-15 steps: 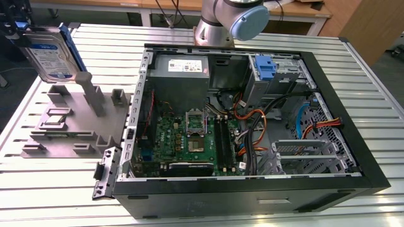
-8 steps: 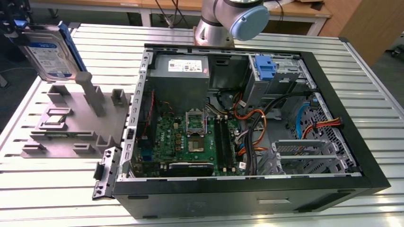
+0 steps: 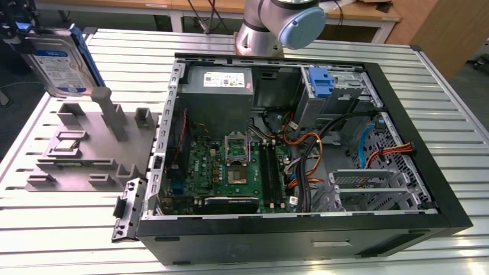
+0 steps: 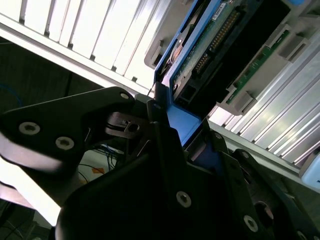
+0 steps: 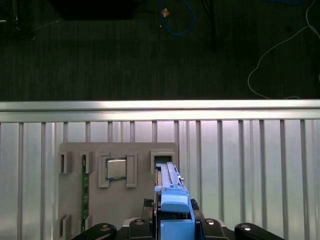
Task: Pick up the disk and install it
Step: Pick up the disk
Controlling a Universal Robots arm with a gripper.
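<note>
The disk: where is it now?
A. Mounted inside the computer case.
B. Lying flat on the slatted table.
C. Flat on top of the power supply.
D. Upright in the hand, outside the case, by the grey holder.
D: the exterior view shows the disk upright by the grey holder, outside the computer case, and the first wrist view shows the hand closed on it.

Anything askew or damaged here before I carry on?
No damage shows. The gripper holds the disk on edge above the grey fixture. A black latch piece juts crookedly off the computer case, on the exterior view's left.
</note>
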